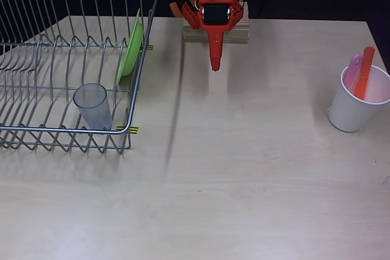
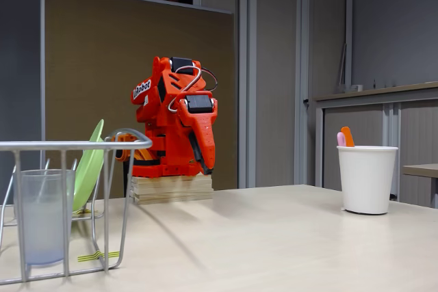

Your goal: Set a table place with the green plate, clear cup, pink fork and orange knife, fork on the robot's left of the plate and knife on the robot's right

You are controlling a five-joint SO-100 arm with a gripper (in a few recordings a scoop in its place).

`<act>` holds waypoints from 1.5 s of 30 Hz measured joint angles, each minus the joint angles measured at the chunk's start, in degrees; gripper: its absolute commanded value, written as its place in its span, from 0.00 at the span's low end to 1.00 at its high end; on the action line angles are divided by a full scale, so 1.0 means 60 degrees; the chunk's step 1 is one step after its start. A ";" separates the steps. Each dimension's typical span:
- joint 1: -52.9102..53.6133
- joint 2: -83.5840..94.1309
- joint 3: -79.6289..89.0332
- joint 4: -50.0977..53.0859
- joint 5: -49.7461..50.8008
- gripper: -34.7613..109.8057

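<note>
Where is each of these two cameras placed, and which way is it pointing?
Overhead view: sits above the table, looking down at a slant; the robot is at the top edge, its gripper pointing down the picture.
Fixed view: sits low at table height, facing the robot, which rests folded on a wooden block.
Both show the dish rack holding the green plate and clear cup, and the white cup holding the pink fork and orange knife.

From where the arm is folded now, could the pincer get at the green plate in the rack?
Probably yes. The green plate stands on edge at the wire rack's near side, open from above, and the pincer hangs shut over bare table.
</note>
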 measured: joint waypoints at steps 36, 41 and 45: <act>0.1523 -0.4966 -0.6416 0.0278 0.8276 0.25; 0.2754 -0.5640 -0.7544 0.1479 0.8423 0.32; 0.4175 -0.6006 -0.8145 0.2563 0.8364 0.38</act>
